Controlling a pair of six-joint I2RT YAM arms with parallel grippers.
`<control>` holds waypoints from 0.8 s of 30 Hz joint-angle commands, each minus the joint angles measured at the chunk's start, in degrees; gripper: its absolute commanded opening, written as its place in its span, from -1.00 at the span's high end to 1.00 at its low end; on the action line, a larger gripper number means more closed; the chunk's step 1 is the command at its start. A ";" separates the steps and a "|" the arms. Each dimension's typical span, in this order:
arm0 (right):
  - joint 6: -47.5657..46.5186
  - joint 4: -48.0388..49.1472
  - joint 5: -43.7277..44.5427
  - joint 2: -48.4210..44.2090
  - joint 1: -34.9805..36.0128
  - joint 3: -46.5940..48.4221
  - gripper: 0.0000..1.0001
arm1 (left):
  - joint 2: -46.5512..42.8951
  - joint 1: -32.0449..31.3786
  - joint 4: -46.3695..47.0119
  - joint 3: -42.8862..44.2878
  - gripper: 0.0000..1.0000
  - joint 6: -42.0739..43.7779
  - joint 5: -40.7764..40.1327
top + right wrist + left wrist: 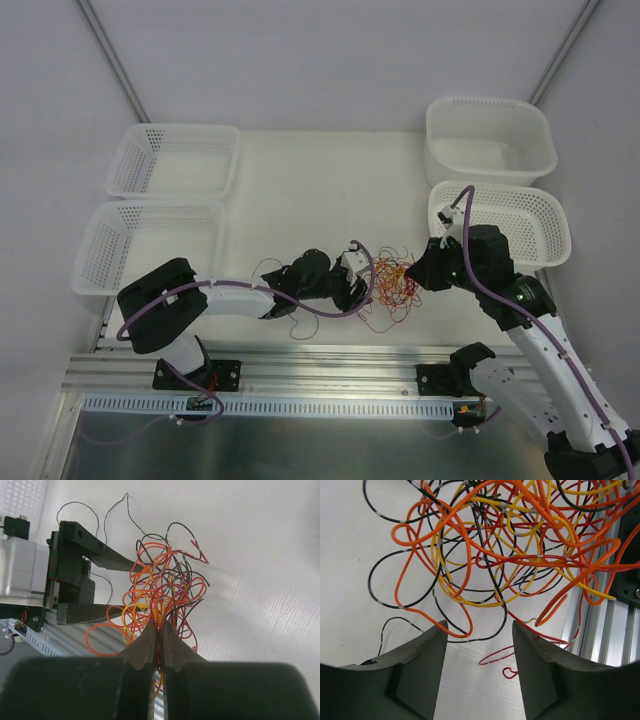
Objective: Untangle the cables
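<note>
Along the near edge of the bench [320, 190], an aluminium rail [320, 378] carries both arm bases. From the near-left corner the left arm [235, 298] lies low and folded, with its forearm stretched rightwards almost parallel to that edge. Its wrist is rolled so that the left gripper [479, 625] points sideways at the tangle. The jaws stand wide apart with nothing clamped. One black strand and the bottom of an orange loop cross the mouth of the gap, and the rest of the bundle lies just beyond the tips.

From the near-right corner the right arm [540, 345] rises from its elbow and leans inward towards the middle. It bends down at the wrist to bring the right gripper [160, 627] against the opposite side of the heap. Its fingers are pressed almost together, pinching a few orange, red and yellow strands at the bundle's edge.

The cables [392, 285] hang over the bench between the two grippers, a little right of centre and close to the near edge. They form a knotted ball of orange, red, yellow and black loops. Loose black ends trail left around the left wrist.

Further back, two perforated baskets [150, 245] line the left edge. A third basket [545, 225] sits at the right edge, and a solid tub [490, 150] stands in the far-right corner.
</note>
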 commanded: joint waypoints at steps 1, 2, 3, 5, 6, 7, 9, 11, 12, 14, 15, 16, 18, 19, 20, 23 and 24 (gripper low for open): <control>1.46 3.41 -1.33 -1.20 -0.12 2.40 0.99 | 1.27 -0.81 5.72 1.49 -0.07 -1.36 3.20; 1.55 3.41 -1.42 -1.20 -0.12 2.40 0.99 | 1.54 -0.89 6.16 1.40 0.03 -1.62 3.37; 1.55 3.32 -1.25 -1.20 -0.12 2.40 0.99 | 1.89 -0.90 6.51 1.49 0.10 -1.97 3.37; 1.46 3.23 -0.89 -1.29 -0.12 2.31 0.99 | 1.72 -0.90 7.13 1.14 0.32 -2.24 2.76; 1.37 3.14 -0.63 -1.29 -0.21 2.23 0.99 | 1.02 -0.90 7.31 0.96 0.53 -2.32 2.58; 1.20 2.88 -0.02 -1.29 -0.12 2.14 0.98 | 0.67 -0.90 7.39 0.53 0.66 -2.24 1.97; 0.76 2.70 0.77 -1.46 -0.21 1.61 0.99 | -1.17 -0.90 7.40 0.09 0.97 -2.06 1.18; 0.49 2.27 2.53 -1.38 -0.12 0.83 0.99 | -2.84 -0.90 7.05 -0.97 1.00 -1.89 -0.31; 0.23 2.18 3.32 -1.46 -0.12 0.56 0.99 | -4.68 -0.81 5.30 -1.15 1.00 -1.89 -1.02; -0.03 1.30 6.22 -1.38 -0.21 -0.06 0.99 | -7.06 -0.72 2.40 -1.85 1.00 -1.80 -3.82; 0.05 1.04 7.36 -1.20 -0.21 -0.58 0.99 | -9.85 -0.55 -1.36 -2.03 1.00 -1.71 -4.97; 0.14 0.16 9.98 -1.03 -0.12 -0.85 0.98 | -11.36 -0.37 -4.18 -2.03 1.00 -1.71 -6.46; 0.49 -0.72 12.46 -0.68 -0.21 -1.81 0.99 | -16.09 1.03 -12.58 -1.50 1.00 -2.06 -10.76; 1.01 -1.68 16.12 -0.06 -0.30 -2.17 0.99 | -17.95 1.73 -15.08 -1.06 1.00 -2.50 -11.74; 1.54 -2.13 17.38 0.29 -0.30 -2.60 0.99 | -19.71 2.87 -17.28 -1.06 1.00 -3.20 -11.75; 3.38 -3.27 20.63 1.61 -0.30 -4.19 0.99 | -27.44 7.97 -25.54 -0.36 1.00 -6.18 -14.56; 3.91 -3.53 21.68 1.87 -0.39 -4.54 0.99 | -31.55 9.37 -27.30 -0.10 1.00 -7.24 -14.91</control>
